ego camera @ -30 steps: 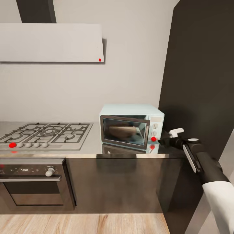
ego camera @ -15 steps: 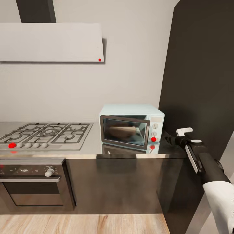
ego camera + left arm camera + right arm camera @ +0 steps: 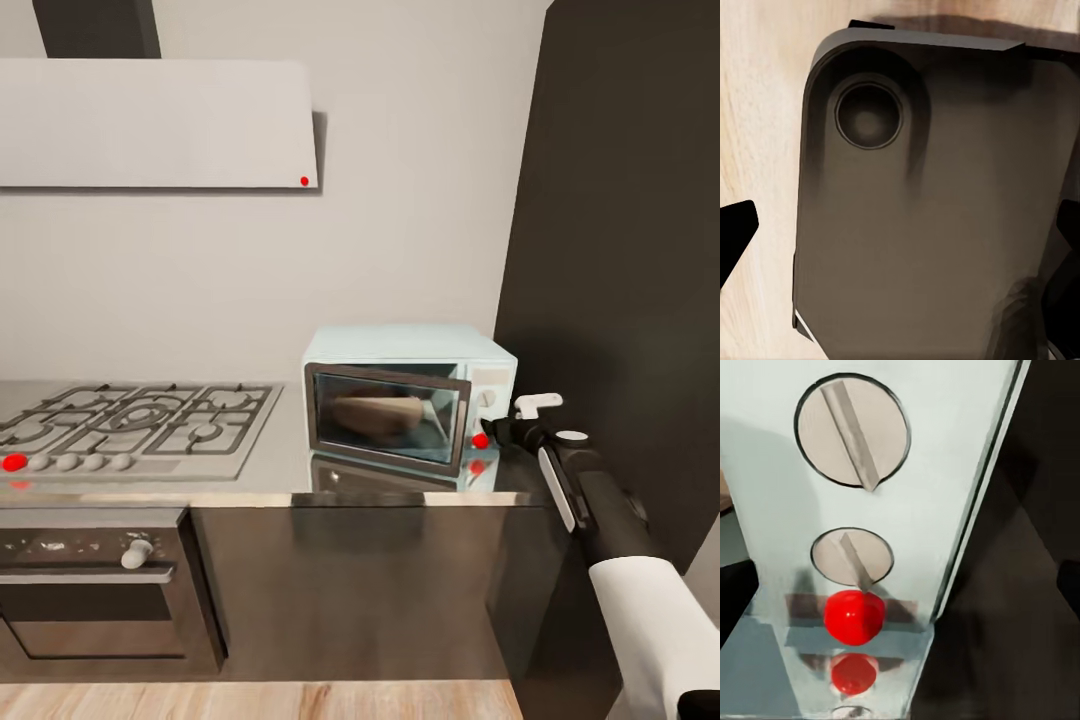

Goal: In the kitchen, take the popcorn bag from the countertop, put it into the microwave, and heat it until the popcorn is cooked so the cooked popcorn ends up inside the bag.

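**Right gripper at the microwave's control panel**

At the near edge of the head view runs a pale wood floor (image 3: 250,700), and above it stand dark cabinets (image 3: 360,590) with an oven (image 3: 95,590) set in at the left. The right arm reaches in from the lower right, its gripper (image 3: 497,432) just beside the red light (image 3: 481,440) low on the microwave (image 3: 410,400); whether they touch cannot be told. In the right wrist view the dark fingertips (image 3: 735,592) sit well apart at the two edges, so the jaws are spread with nothing between them, and they look straight at two round knobs (image 3: 852,429) stacked above the red light (image 3: 853,616).

The countertop (image 3: 290,470) carries the microwave at its right end, door slightly open. Through the glass a brown shape, the bag (image 3: 375,412), lies inside. A gas hob (image 3: 130,425) sits left of it. A range hood (image 3: 155,125) hangs on the wall behind.

The left gripper (image 3: 900,240) points down at a dark robot part (image 3: 937,210) over the floor, its fingertips spread to either side, holding nothing.
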Tool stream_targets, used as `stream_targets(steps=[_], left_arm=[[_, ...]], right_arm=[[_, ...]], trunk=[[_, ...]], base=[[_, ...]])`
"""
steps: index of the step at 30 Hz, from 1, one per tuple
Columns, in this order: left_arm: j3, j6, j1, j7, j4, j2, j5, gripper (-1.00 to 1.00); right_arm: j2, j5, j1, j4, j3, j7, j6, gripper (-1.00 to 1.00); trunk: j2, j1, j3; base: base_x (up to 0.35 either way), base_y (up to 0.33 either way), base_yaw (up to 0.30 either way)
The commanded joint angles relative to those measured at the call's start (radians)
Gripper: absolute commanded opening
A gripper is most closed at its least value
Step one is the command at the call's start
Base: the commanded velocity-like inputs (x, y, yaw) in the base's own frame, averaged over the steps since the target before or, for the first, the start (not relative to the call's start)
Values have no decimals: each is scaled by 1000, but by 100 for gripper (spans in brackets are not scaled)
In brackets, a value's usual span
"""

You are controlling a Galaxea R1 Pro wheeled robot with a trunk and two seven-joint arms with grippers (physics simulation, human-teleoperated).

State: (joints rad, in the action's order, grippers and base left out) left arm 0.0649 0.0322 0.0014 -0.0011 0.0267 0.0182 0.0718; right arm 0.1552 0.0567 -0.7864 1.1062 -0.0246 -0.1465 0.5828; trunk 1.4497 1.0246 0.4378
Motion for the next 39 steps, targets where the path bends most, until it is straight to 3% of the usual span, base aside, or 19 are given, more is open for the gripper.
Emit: stream_targets(steps=[1, 10, 16, 27, 39], left_arm=[[6, 1, 0, 0, 1, 0, 7, 100], [6, 2, 0, 0, 1, 0, 8, 100], [6, 2, 0, 0, 1, 0, 8, 100], [6, 2, 0, 0, 1, 0, 8, 100], [6, 2, 0, 0, 1, 0, 8, 100]], right_arm=[[0, 6, -1, 1, -1, -14, 5, 100], [1, 6, -1, 0, -1, -64, 4, 100], [1, 7, -1, 0, 0, -192, 0, 100], [3, 6, -1, 0, 5, -215, -21, 100], [5, 6, -1, 0, 4, -405, -24, 100]], trunk=[[0, 0, 1], [0, 0, 1], [0, 0, 1], [0, 0, 1], [0, 0, 1]], base=[[145, 0, 0], [23, 0, 0], [0, 0, 0], [0, 0, 0], [0, 0, 0]])
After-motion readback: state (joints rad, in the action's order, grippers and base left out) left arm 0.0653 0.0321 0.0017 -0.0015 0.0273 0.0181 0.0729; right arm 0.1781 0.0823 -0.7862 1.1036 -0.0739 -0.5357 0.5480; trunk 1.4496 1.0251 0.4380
